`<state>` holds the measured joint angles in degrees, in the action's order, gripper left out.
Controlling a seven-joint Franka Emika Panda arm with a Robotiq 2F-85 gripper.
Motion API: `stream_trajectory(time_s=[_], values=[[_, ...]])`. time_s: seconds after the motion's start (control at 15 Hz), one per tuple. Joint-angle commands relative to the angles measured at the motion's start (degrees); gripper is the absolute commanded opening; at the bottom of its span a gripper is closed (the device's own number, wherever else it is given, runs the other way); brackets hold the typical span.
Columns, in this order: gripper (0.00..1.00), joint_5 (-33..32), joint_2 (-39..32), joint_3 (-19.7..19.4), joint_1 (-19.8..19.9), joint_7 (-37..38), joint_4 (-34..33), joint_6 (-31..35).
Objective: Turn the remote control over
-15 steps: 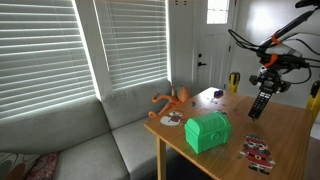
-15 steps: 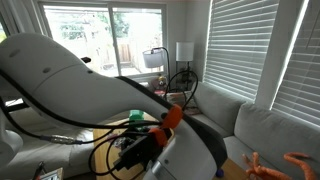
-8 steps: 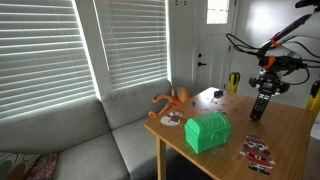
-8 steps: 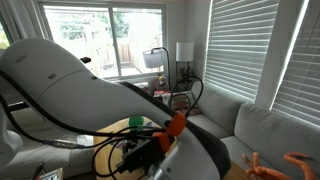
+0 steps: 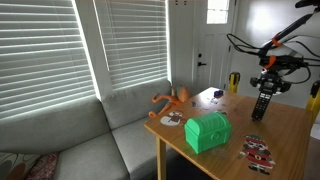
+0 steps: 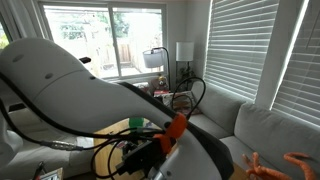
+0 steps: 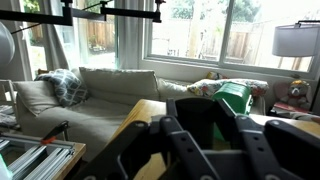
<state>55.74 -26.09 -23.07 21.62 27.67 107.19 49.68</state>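
Note:
In an exterior view my gripper (image 5: pixel 266 89) hangs over the far right part of the wooden table (image 5: pixel 290 130). It is shut on the slim black remote control (image 5: pixel 262 105), which hangs almost upright below the fingers, its lower end just above the table top. In the wrist view the remote (image 7: pixel 200 112) is a dark bar between the two fingers (image 7: pixel 148 140), with the gripper (image 7: pixel 205 135) closed round it. The other exterior view is mostly blocked by the arm's body and shows the gripper but not the remote.
A green treasure-chest box (image 5: pixel 208 131) stands near the table's front corner and shows in the wrist view (image 7: pixel 236 98). Red-and-white flat items (image 5: pixel 257 151) lie at the front edge. An orange toy (image 5: pixel 172 100) lies on the sofa. A grey sofa (image 5: pixel 70 135) runs beside the table.
The gripper with the remote has shifted slightly, and the remote now hangs a little more upright than a second ago. Nothing else moved.

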Motion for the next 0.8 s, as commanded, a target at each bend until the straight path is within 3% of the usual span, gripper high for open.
stream_trajectory(time_s=[0.0,0.27,0.53,0.6,0.73], values=[[0.17,-1.0,-1.6,-0.7,0.4,0.7,-2.3,-0.7],[0.17,0.1,-1.3,-0.9,0.6,0.0,-2.3,-0.5],[0.17,6.2,-2.6,0.5,1.7,-0.9,-1.4,-4.3],[0.17,6.2,-1.3,6.4,5.6,0.5,0.9,-1.3],[0.17,7.9,-2.5,9.2,7.4,1.5,1.4,-1.4]])
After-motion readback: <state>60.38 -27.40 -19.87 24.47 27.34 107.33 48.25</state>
